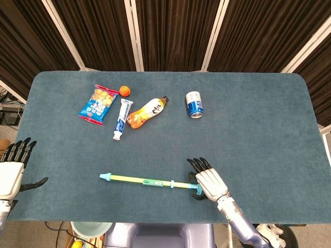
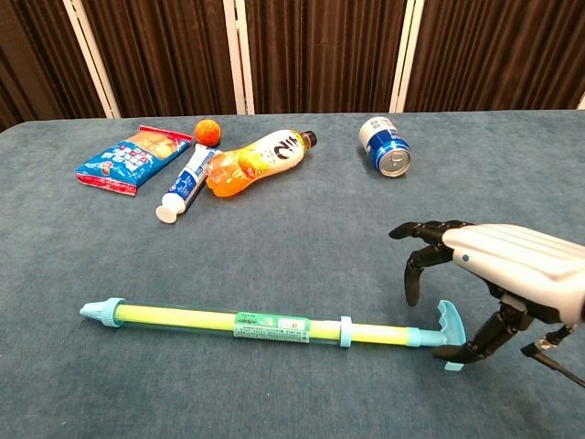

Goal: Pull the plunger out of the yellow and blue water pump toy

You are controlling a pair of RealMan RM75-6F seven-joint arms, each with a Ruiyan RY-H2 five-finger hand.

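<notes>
The water pump toy lies flat near the table's front edge, a yellow tube with a pale blue nozzle on the left. Its blue T-handle is at the right end, with the plunger partway out. My right hand arches over that handle in the chest view. The fingers curve down behind the handle and the thumb reaches in front of it. They are not closed on it. My left hand hangs off the table's left edge, fingers spread, holding nothing.
At the back of the table lie a snack bag, a small orange ball, a toothpaste tube, an orange drink bottle and a blue can on its side.
</notes>
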